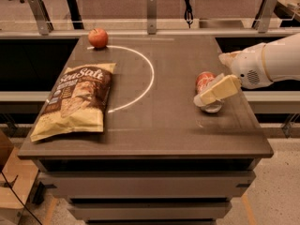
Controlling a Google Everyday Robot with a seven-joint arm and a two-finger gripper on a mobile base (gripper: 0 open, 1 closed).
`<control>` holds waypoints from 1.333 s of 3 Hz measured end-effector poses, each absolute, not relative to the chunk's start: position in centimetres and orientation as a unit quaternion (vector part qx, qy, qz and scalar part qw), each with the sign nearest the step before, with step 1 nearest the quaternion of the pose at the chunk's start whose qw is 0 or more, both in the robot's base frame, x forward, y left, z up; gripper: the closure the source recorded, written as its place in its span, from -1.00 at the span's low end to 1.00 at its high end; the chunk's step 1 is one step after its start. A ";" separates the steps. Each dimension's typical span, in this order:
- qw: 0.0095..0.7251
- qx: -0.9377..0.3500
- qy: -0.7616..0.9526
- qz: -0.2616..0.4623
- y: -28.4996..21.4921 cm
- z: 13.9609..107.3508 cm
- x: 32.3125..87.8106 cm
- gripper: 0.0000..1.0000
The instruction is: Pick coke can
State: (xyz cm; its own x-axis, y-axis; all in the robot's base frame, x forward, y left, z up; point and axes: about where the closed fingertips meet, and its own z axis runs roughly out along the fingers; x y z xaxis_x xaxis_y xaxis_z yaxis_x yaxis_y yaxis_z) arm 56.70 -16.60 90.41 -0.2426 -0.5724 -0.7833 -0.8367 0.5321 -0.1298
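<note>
Single-arm pick, approach stage. The coke can point(203, 82) lies on its side near the right edge of the worktop point(168, 125), silver end toward the camera, well apart from the other items. The end effector point(209, 78) reaches in from the right and sits at the can. It is released: its fingers stand spread, the near finger point(219, 90) crossing in front of the can body and the far one behind it. Whether either pad already touches the metal cannot be told.

Handling, as a judgement: a thin-walled metal cylinder, smooth and slippery, and free to roll while it lies down. If empty it is light and dents readily; if full it is heavier and stiffer. Which applies is not visible. The best hold looks to be across the mid-body, pads on opposite sides of the curved wall, with moderate squeeze.

Containers: the can's contents are unseen. The chip bag point(75, 102) lies flat at left, apparently sealed. An apple point(98, 38) rests at the far edge.
</note>
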 end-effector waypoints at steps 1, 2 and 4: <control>0.416 -0.443 0.773 0.180 -16.3 88.7 57.8 -1.00; 0.410 -0.433 0.778 0.198 -16.3 86.6 58.5 -1.00; 0.407 -0.415 0.785 0.215 -16.7 84.4 58.9 -0.63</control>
